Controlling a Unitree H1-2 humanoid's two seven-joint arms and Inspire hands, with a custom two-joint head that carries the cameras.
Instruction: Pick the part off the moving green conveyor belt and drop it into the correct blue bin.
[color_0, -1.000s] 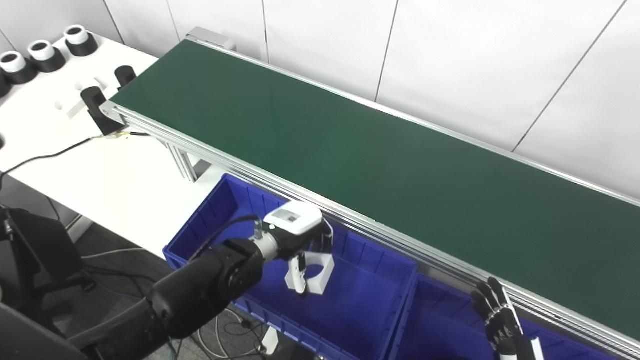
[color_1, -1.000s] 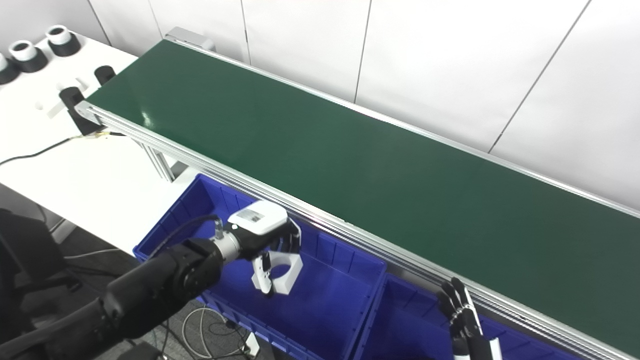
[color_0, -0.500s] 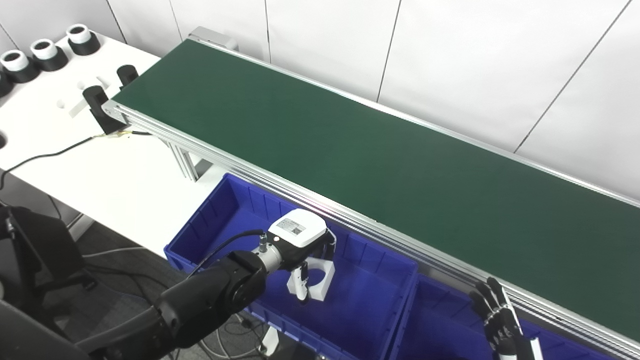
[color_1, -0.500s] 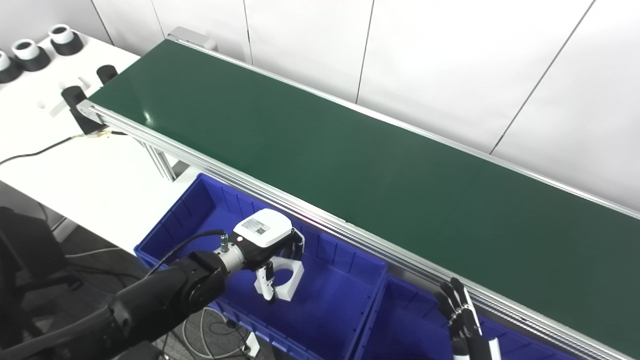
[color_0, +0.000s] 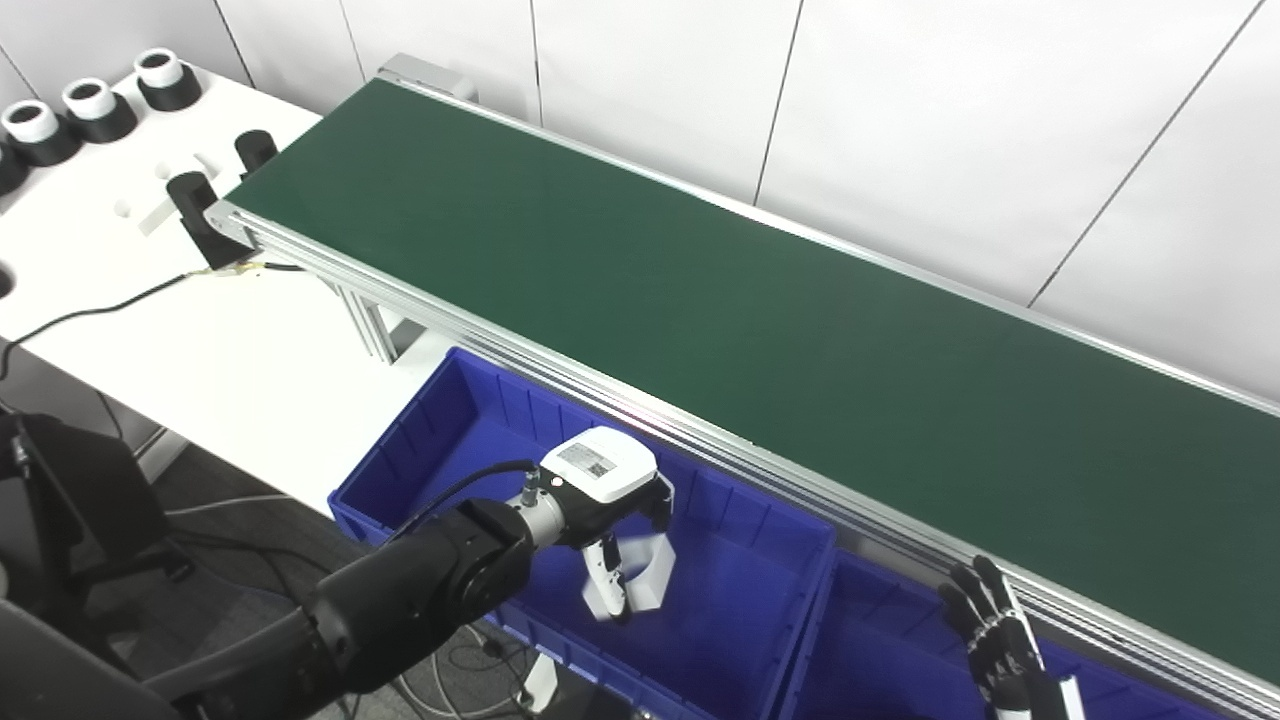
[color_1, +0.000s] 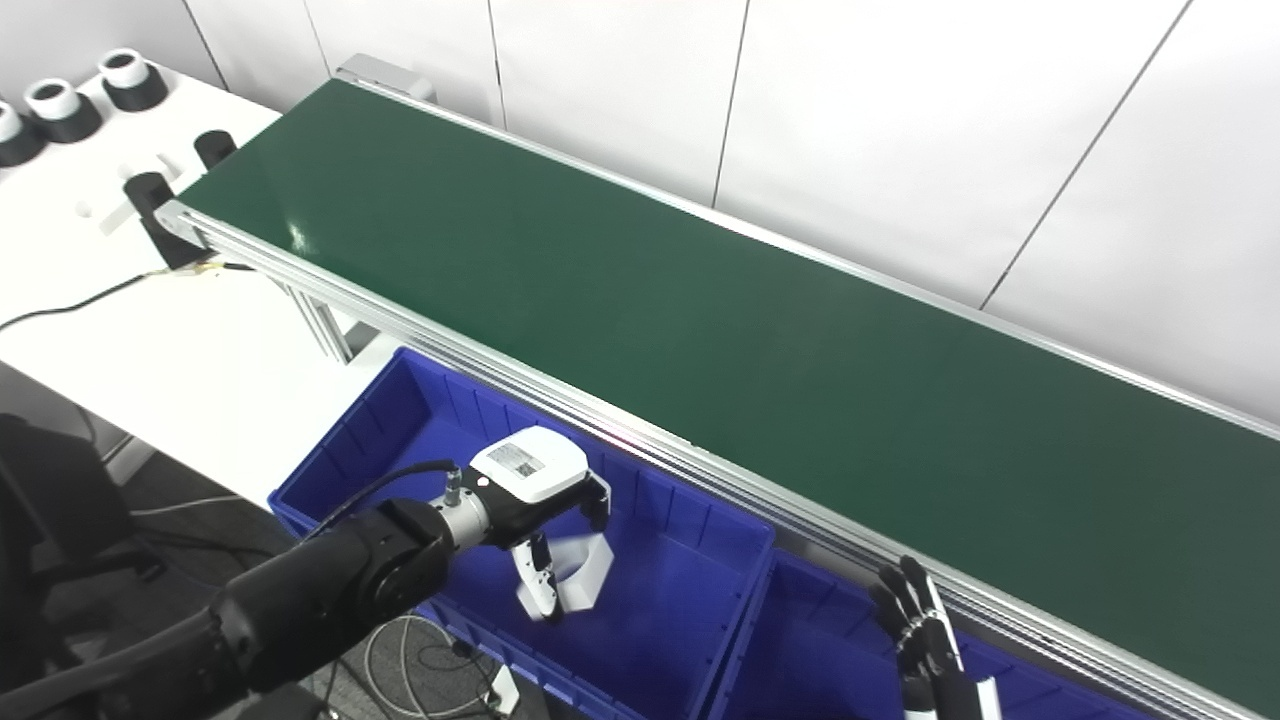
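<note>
The green conveyor belt runs from the far left to the near right and carries nothing. My left hand hangs inside the left blue bin. Its fingers are lifted apart. The white ring-shaped part is just below them, beside the thumb, blurred and low over the bin floor. My right hand is open with fingers spread, empty, above the right blue bin at the bottom edge.
A white table stands at the left with black-and-white cylinders, black fixtures and a black cable. A dark chair stands at the lower left. White wall panels are behind the belt.
My left hand has lowered a little into the left bin and its fingers are opening. The white part has slipped down out of the grasp. The right hand has not moved.
</note>
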